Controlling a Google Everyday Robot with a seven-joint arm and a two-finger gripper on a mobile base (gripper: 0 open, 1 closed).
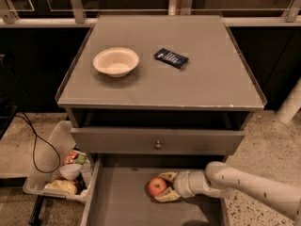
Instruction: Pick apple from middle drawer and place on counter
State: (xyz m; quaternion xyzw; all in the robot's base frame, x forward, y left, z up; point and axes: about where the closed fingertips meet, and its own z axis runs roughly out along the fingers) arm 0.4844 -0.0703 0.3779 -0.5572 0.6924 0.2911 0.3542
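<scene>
The small red apple [157,186] lies on the grey floor of the open middle drawer [122,206], near its back. My gripper [163,188] reaches in from the right at floor level. Its two tan fingers [168,176] sit above and below the apple's right side and press against it. The white arm runs off to the lower right. The grey counter [211,79] is the cabinet top above, with a thin raised rim.
A beige bowl [115,61] and a dark blue packet [171,57] lie on the counter. The drawer front with a round knob [158,145] sits just above the open drawer. A plastic bin of snacks [59,173] and a black cable stand on the floor at the left.
</scene>
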